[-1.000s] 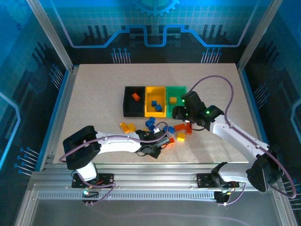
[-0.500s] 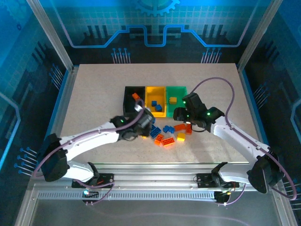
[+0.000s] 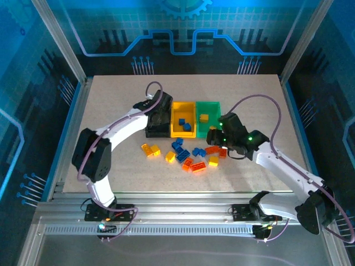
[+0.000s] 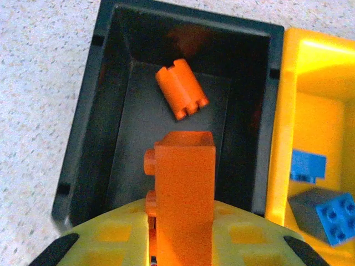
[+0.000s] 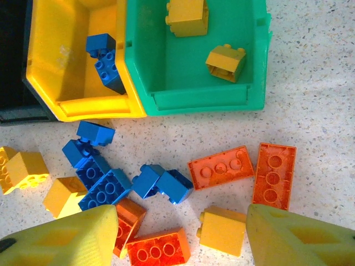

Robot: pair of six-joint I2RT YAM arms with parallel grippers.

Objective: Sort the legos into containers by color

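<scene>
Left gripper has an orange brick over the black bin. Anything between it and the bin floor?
Nothing visible. The left gripper holds its orange brick above the black bin's open top. A second orange brick lies on the bin floor toward the far wall, apart from the held one, with bare floor nearer.

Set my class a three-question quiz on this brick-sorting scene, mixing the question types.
1. True or false: the left gripper holds an orange plastic brick over the black plastic bin.
2. What colour are the two small bricks in the green plastic bin? A orange, B yellow, C blue.
3. Fill in: the right gripper hangs ____ above the loose bricks.
Key: 1 true; 2 B; 3 open.
</scene>
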